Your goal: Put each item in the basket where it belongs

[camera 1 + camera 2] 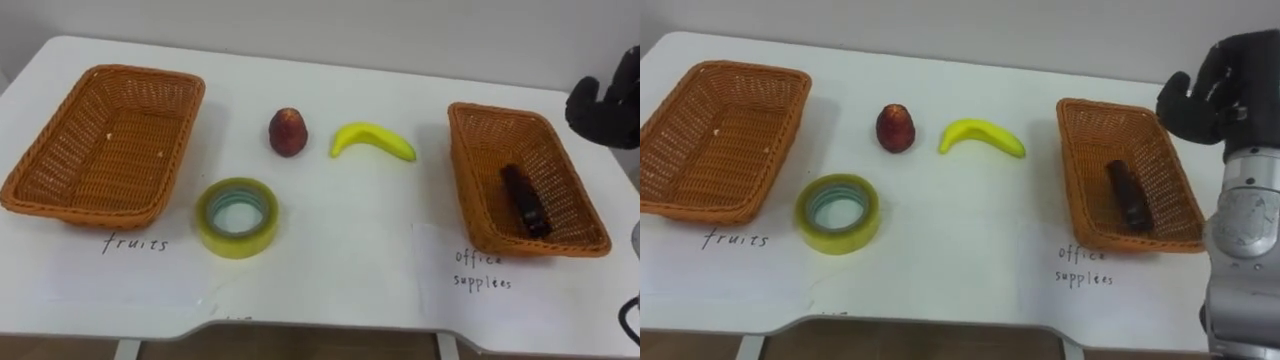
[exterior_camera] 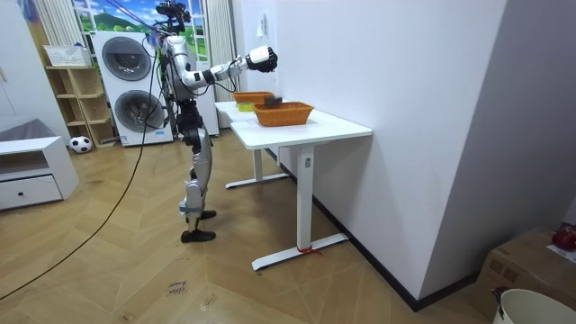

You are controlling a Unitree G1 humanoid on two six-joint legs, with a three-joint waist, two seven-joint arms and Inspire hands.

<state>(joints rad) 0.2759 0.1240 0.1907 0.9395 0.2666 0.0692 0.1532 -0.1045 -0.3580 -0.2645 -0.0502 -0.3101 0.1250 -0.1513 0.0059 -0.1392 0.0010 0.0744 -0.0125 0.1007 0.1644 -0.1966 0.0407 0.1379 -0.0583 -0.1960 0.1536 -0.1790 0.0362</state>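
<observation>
The robot stands at the long side of a table [image 1: 340,260] set against a wall, washing machines [image 2: 126,58] behind it. One basket [image 1: 180,150] sits at the table's left end and another basket [image 1: 500,108] at the right end, with a small oblong item [image 1: 525,200] lying inside it. Between them, a round fruit [image 1: 287,132] lies left of a banana [image 1: 372,140]. A tape roll [image 1: 215,235] lies nearer the robot, just right of the left basket. The right hand [image 1: 605,100] hangs above the table's right end.
</observation>
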